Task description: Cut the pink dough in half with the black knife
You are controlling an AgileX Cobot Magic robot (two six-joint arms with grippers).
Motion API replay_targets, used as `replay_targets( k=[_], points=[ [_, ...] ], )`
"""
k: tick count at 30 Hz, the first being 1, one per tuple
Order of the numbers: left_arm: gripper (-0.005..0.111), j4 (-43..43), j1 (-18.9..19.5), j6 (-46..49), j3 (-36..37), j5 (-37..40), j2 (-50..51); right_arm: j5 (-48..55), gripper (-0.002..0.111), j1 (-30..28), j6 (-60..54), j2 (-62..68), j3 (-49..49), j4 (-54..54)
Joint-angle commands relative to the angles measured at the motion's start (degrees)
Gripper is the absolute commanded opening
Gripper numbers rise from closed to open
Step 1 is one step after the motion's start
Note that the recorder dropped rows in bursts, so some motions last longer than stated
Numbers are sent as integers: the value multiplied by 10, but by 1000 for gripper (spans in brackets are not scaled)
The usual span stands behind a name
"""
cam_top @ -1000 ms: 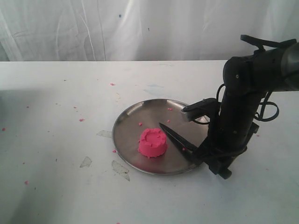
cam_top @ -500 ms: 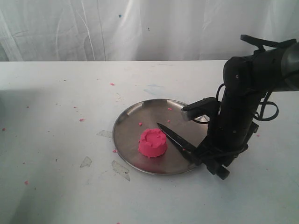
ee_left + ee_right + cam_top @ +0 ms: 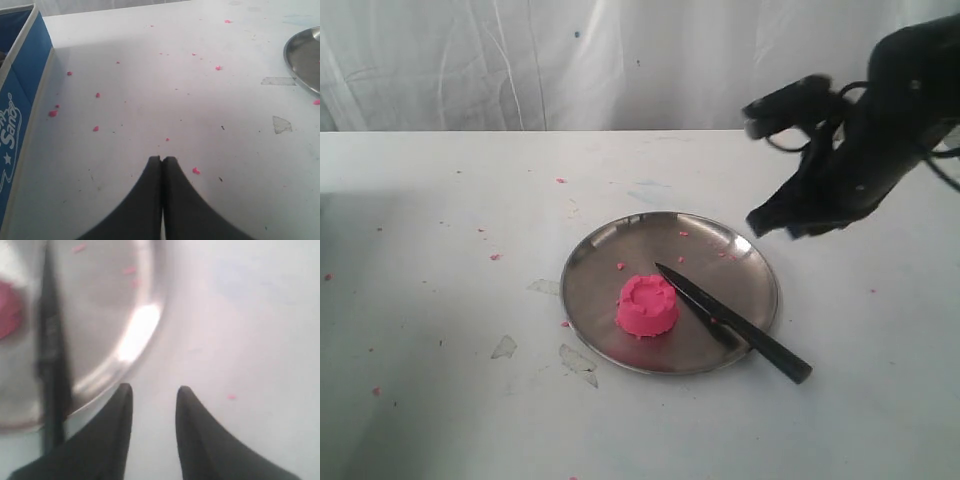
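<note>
The pink dough (image 3: 647,306), a whole round cake with a scalloped rim, sits on the steel plate (image 3: 605,253); a blurred sliver of the dough (image 3: 9,309) shows in the right wrist view. The black knife (image 3: 730,322) lies with its blade tip beside the dough and its handle over the plate's front right rim; the knife (image 3: 50,355) is a dark bar in the right wrist view. My right gripper (image 3: 778,225) hangs in the air right of the plate, open and holding nothing; the right gripper (image 3: 154,390) shows parted fingers. My left gripper (image 3: 162,159) is shut and empty over bare table.
Pink crumbs (image 3: 494,257) dot the white table and the plate. Clear tape scraps (image 3: 577,361) lie near the plate's front left. A blue box (image 3: 20,95) stands beside the left gripper. A white curtain (image 3: 520,60) hangs behind the table.
My right gripper let go of the knife handle and rose up and back, away from the plate. The knife now lies at rest; the dough has not moved.
</note>
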Motion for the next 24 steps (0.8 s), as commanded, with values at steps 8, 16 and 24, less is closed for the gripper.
replay_targets(
  k=[8, 16, 24],
  points=[
    [0, -4, -5, 0, 2, -1, -2, -8, 0, -161, -29, 16, 74, 15],
    [0, -4, -5, 0, 2, -1, -2, 273, 0, -291, -333, 76, 47, 436],
    [0, -4, -5, 0, 2, -1, -2, 251, 0, -309, -388, 131, 79, 497]
  ],
)
